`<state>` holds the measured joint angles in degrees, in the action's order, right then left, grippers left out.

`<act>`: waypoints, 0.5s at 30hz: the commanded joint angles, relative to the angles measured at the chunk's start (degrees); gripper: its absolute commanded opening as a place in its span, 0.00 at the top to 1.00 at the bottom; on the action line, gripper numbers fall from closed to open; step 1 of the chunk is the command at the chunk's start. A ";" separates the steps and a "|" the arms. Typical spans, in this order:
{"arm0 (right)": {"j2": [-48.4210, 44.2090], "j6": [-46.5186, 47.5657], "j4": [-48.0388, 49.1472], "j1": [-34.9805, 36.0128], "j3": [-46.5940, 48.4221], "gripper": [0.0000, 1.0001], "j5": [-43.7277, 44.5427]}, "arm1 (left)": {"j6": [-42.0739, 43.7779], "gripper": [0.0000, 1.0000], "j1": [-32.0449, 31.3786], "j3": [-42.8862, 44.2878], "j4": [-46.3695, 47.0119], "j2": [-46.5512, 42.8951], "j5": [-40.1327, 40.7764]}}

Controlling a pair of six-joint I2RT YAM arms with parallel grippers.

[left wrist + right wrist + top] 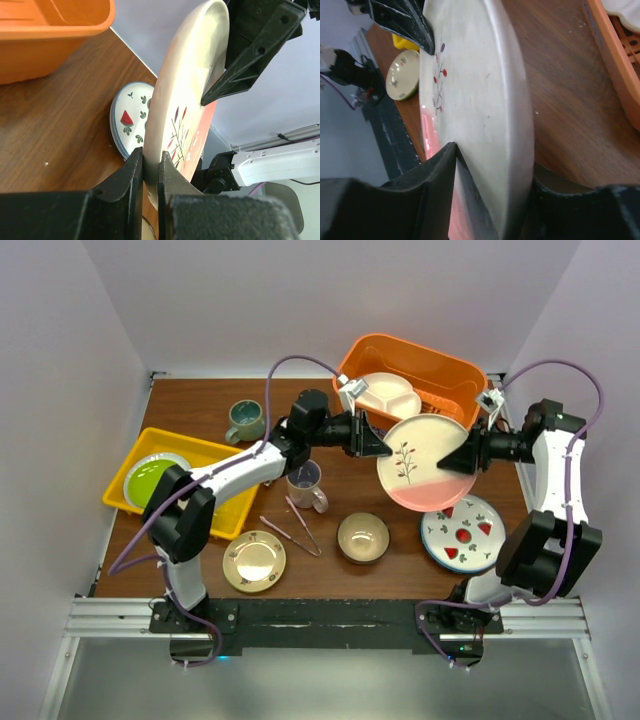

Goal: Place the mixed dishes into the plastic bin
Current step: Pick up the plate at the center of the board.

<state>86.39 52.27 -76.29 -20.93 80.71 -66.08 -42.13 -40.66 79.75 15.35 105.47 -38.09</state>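
Note:
The pink floral plate (425, 460) hangs above the table, just in front of the orange plastic bin (460, 370). My left gripper (385, 445) is shut on its left rim, and in the left wrist view both jaws of this gripper (151, 165) press the plate's edge (185, 100). My right gripper (450, 462) has the opposite rim between its jaws. In the right wrist view its fingers (492, 165) are on both sides of the plate (485, 100). A white divided plate (390, 395) lies in the bin.
On the table lie a strawberry-print plate (462, 532), a bronze bowl (363, 537), a lavender mug (305, 483), a teal mug (245, 420), a cream plate (254, 561) and thin pink tongs (290, 530). A yellow tray (135, 455) at left holds a lime-green plate (155, 478).

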 commanded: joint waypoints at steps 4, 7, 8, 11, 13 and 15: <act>1.67 -4.72 -7.29 4.22 5.42 0.76 -8.88 | -3.40 1.00 2.96 0.77 10.58 -7.55 -1.73; 2.99 -5.86 -7.20 6.16 6.39 0.98 -10.38 | -2.52 1.00 3.22 -0.82 10.75 -8.96 -1.55; 3.17 -6.30 -7.20 6.95 6.65 1.00 -11.34 | -2.26 1.00 3.22 -1.08 10.57 -8.97 -1.64; 3.87 -7.27 -7.21 7.65 7.18 1.00 -13.27 | -2.52 1.00 3.75 -1.52 11.45 -8.53 -2.43; 4.75 -7.97 -7.20 7.92 8.23 1.00 -15.29 | -2.78 1.00 4.98 -1.00 11.54 -8.18 -4.09; 5.54 -9.99 -7.20 8.18 10.43 1.00 -17.75 | -2.70 0.94 6.47 -0.73 11.10 -8.79 -4.10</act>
<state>91.11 44.07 -78.52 -14.98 86.54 -76.25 -39.90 -35.27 76.88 17.76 100.75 -42.30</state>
